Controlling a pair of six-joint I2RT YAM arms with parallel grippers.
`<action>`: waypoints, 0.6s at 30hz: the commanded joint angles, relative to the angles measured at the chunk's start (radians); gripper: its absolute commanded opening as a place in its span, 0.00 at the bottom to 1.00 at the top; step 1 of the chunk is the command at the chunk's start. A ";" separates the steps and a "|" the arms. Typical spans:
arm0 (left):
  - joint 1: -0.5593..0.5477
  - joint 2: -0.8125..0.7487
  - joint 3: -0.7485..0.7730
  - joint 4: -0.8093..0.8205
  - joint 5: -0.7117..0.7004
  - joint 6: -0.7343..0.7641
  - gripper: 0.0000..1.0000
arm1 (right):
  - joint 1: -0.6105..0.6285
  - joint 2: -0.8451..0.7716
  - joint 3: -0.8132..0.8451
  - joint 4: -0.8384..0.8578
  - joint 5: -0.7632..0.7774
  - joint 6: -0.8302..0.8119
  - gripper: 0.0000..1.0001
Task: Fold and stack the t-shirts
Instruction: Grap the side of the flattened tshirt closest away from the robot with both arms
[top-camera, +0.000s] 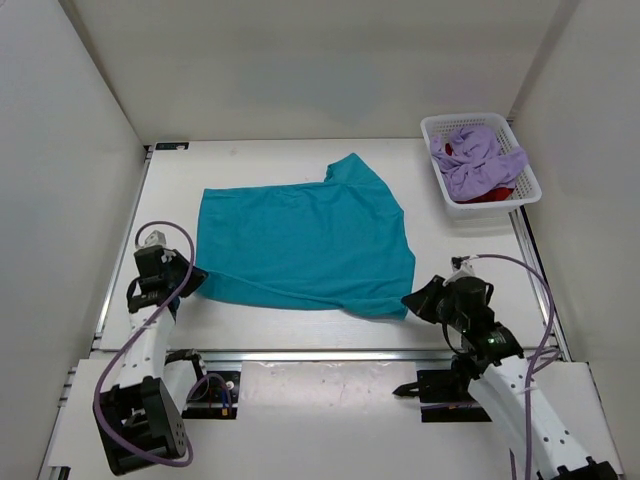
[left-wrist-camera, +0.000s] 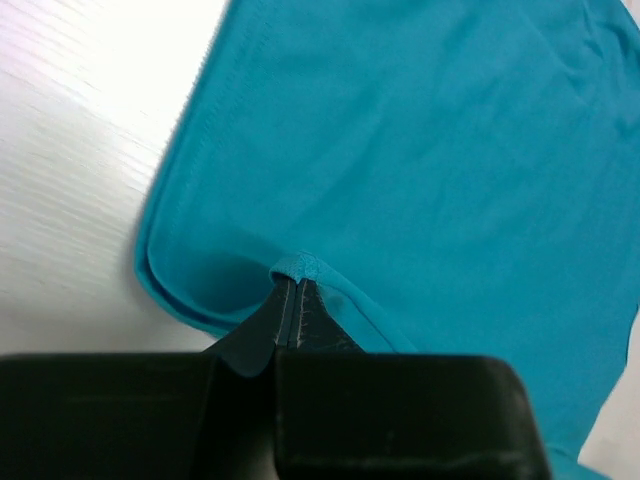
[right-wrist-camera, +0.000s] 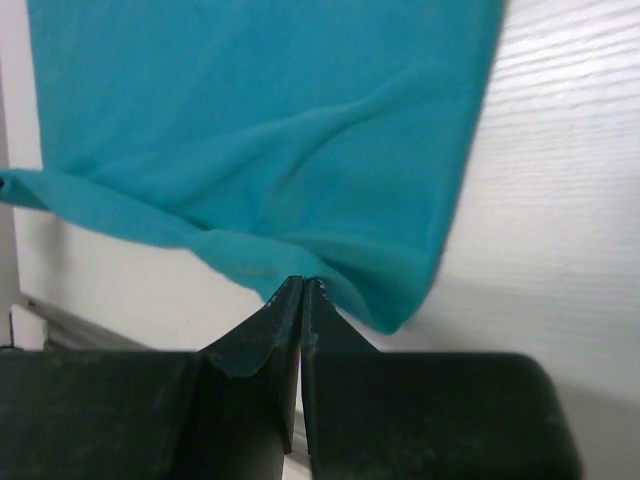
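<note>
The left end effector (top-camera: 193, 277) and right end effector (top-camera: 410, 300) each pinch a near corner of the teal shirt (top-camera: 300, 240), so the first fold likely needs both carried evenly toward the bench's far edge.

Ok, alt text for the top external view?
A teal t-shirt lies spread on the table, the left gripper and right gripper each shut on a near corner. A white basket at far right holds a lavender shirt and a red shirt.
</note>
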 joint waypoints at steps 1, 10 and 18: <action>0.000 -0.054 -0.019 -0.073 0.017 0.054 0.00 | 0.090 -0.044 0.001 -0.095 0.089 0.098 0.00; 0.027 0.079 0.074 0.037 0.031 -0.086 0.00 | -0.143 0.387 0.271 0.080 -0.086 -0.158 0.00; 0.028 0.234 0.143 0.148 -0.012 -0.179 0.00 | -0.136 0.854 0.619 0.162 -0.065 -0.237 0.00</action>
